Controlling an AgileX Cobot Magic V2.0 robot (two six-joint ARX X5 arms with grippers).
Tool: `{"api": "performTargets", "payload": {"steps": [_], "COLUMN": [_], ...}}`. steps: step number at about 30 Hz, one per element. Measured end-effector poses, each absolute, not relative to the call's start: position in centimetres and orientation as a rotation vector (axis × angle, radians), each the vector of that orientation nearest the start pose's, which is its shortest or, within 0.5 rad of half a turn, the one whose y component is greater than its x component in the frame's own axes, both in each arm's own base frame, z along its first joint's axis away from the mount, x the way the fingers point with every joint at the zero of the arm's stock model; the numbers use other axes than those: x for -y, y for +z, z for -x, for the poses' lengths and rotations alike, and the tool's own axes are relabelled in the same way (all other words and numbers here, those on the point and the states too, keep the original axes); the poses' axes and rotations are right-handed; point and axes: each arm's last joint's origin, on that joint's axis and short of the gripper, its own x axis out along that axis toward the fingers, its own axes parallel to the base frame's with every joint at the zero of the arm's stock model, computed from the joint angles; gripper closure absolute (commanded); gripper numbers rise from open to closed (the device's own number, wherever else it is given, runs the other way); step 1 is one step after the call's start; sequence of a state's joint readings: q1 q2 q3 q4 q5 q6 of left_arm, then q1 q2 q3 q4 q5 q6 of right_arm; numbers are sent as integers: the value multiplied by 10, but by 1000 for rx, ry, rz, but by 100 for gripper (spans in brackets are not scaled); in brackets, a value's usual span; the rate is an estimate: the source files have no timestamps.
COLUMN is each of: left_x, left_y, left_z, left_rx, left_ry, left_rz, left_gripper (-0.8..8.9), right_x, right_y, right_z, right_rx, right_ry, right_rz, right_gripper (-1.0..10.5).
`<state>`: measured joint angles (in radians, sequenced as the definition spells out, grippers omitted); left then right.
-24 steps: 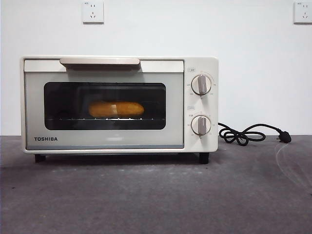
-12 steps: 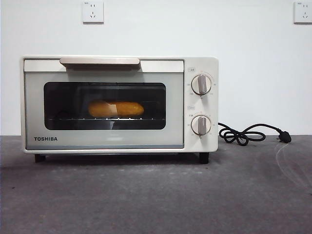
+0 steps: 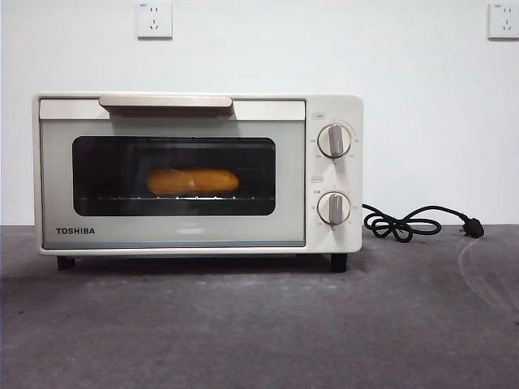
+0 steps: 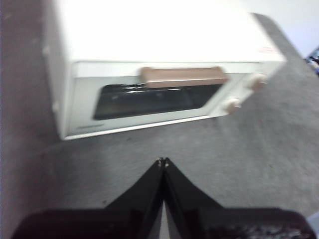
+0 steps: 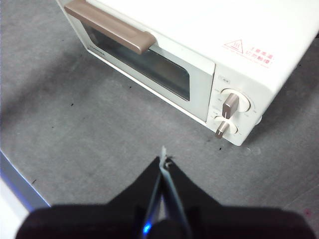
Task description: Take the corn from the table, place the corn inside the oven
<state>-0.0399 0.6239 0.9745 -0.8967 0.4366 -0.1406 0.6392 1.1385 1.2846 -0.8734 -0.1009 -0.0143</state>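
Corn lies on its side on the wire rack inside the oven, seen through the dark glass of the shut door. The oven stands on the grey worktop with its bar handle along the door's top edge and two round knobs on the side panel. A black cord coils on the worktop beside it. Both arms hang back above the worktop in front of the oven, touching nothing: the left claw has its jaws pressed together, and the right claw is likewise closed and empty.
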Motion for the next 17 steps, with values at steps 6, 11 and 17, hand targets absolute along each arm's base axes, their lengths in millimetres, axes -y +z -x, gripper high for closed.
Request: {"api": "performTargets", "payload": {"steps": [6,11,17], "left_x": [19,15,9], "left_y": [359,371,374], "left_z": [-57,-44,-27], "left_rx": [-432,-240,9], "left_ry": [-508,-454,-323], "left_rz": [189,127,95], "left_gripper": [818,818,818], "right_x": [-131,-131,-131], "right_y": [374,374,374], "right_z": [-171,-171,-171], "right_rx": [-712,-712,-712], "right_ry": [711,711,708], "right_rz": [212,212,213], "right_gripper": [947,947,947]}}
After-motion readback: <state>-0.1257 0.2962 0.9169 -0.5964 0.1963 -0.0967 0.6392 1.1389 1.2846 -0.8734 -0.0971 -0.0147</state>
